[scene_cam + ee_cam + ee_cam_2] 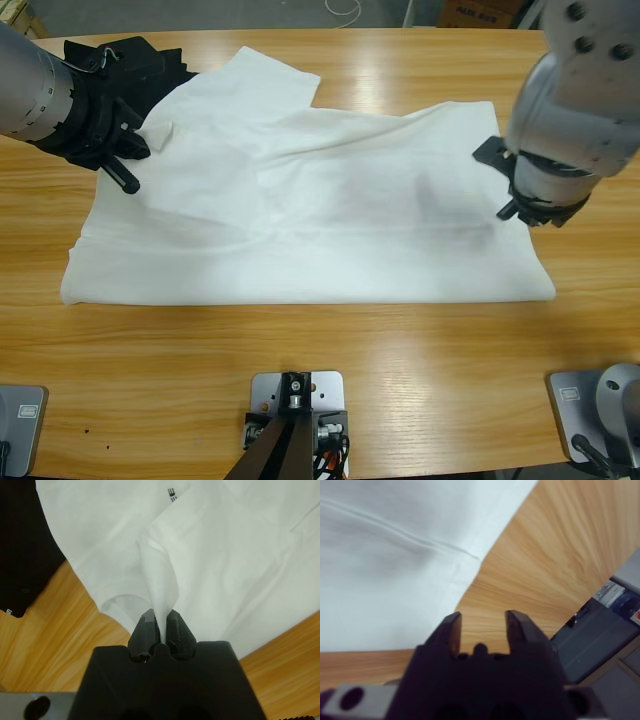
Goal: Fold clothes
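One white T-shirt lies spread out on the wooden counter. It covers most of the middle of the counter, and its long bottom edge runs straight from side to side. Small black letters show on the shirt in the left wrist view.

The counter is light brown wood with lines in it. Past its far edge there is a grey floor. In the right wrist view, some grey and blue room things show beyond the counter's edge, too blurry to name.

There is one white shirt, one black garment, and two arms.

The left end effector pinches a fold of the white shirt. Its two jaws are closed tight on the cloth, and the cloth rises in a little peak out of them. The rest of the shirt spreads out ahead of it. The black garment lies off to its side, partly under the shirt's edge.

The right end effector holds nothing. Its jaws stand a little way apart, with bare wood between them. The shirt's hemmed corner lies just beside it, ahead and to one side.
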You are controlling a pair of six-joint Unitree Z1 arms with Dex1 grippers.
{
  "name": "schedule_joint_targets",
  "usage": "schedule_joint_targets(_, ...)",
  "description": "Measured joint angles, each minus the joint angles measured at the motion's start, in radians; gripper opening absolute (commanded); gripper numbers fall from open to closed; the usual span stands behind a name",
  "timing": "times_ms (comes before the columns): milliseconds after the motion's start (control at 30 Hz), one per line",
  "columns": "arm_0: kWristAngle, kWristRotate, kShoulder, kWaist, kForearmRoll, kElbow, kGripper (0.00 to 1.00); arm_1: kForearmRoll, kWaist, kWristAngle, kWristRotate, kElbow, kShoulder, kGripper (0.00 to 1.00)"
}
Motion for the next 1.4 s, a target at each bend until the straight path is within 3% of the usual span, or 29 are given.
schedule_joint_targets(200,-0.088,0.039,0.0,0.001,-0.002,0.022,0.0,0.018,0.0,0.001,0.018,0.0,-0.043,1.0)
schedule_joint_targets(367,-0.117,0.063,-0.002,0.002,-0.011,0.131,0.0,0.018,0.0,0.001,0.023,0.0,-0.049,1.0)
schedule_joint_targets(833,-0.3,0.26,-0.116,-0.039,-0.242,0.354,0.0,0.018,0.0,0.025,0.024,0.0,-0.042,1.0)
schedule_joint_targets(1267,-0.265,0.289,-0.098,-0.165,-0.185,0.38,0.0,0.008,0.0,0.025,0.024,0.0,-0.009,1.0)
schedule_joint_targets(1400,-0.265,0.288,-0.159,-0.177,-0.149,0.38,0.0,0.008,0.0,0.025,0.024,0.0,0.002,1.0)
